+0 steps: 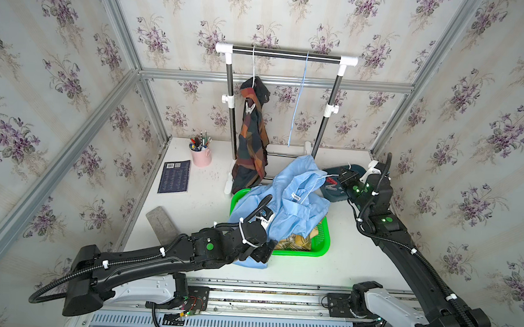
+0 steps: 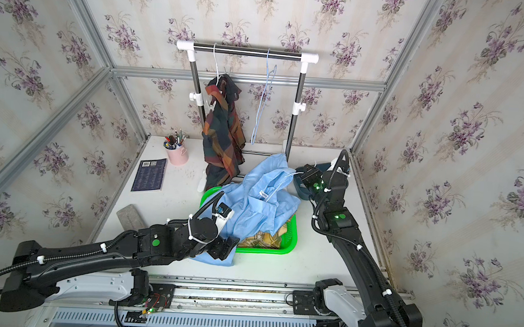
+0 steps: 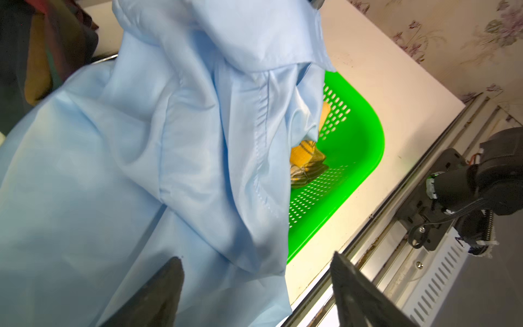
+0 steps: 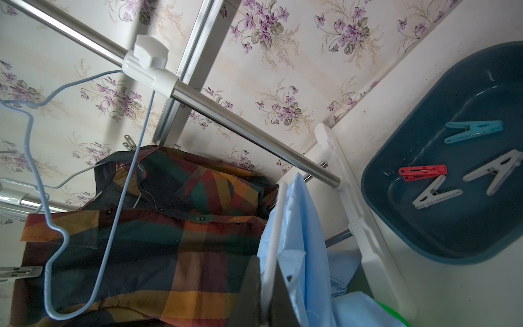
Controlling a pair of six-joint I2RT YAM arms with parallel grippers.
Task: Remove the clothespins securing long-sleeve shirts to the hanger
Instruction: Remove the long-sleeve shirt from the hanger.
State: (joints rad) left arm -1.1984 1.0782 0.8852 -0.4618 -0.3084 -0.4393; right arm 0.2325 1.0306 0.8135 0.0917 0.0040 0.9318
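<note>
Left tool (image 3: 256, 259) stands wide open over the limp light-blue cloth shirt (image 1: 289, 201), gripping nothing. Right tool (image 4: 267, 271) is closed on the thin white hanger (image 4: 278, 212) inside that shirt. Two translucent white-grey plastic clothespins are clipped on the hanging dark plaid shirt (image 1: 252, 144). Judgement: each clip is light, stiff and slick. Pinch its splayed tail ends, since the cloth beneath will yield.
</note>
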